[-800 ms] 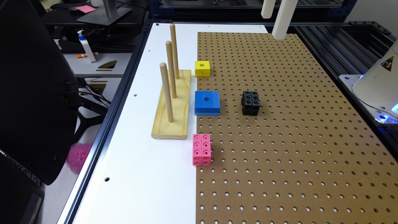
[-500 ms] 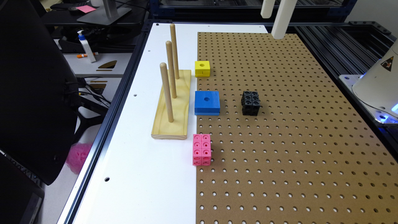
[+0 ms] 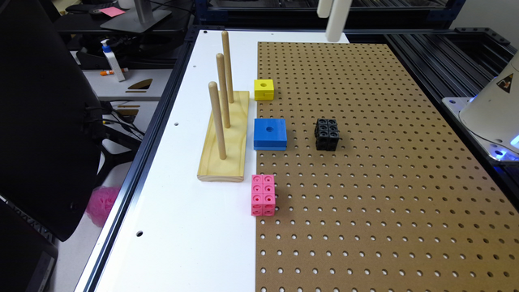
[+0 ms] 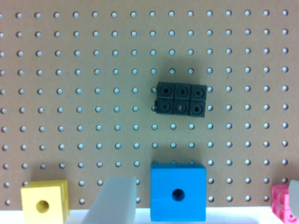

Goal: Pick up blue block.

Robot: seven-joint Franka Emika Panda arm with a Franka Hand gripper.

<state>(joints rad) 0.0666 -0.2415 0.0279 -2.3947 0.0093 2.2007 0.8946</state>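
1. Blue block [image 3: 270, 134] lies flat on the pegboard [image 3: 385, 170], at the board's edge toward the exterior view's left, round hole facing up. Nothing touches it.
2. Just beside it, on the white tabletop [image 3: 182, 227] — a wooden base [image 3: 225, 138] carrying three upright pegs.
3. Yellow cube [image 3: 264, 89] sits farther back along the same board edge; pink block [image 3: 263, 195] nearer the camera. Black block [image 3: 327, 134] lies toward the exterior view's right of the blue one, apart from it.
4. Wrist view: blue block [image 4: 178, 192] between yellow cube [image 4: 45, 202] and pink block [image 4: 281, 198], black block [image 4: 181, 99] beyond.
5. Hand [image 4: 205, 205] is spread — one pale finger [image 4: 114, 200] shows beside the blue block, the other at the frame edge by the pink block; both hang above the board, holding nothing.
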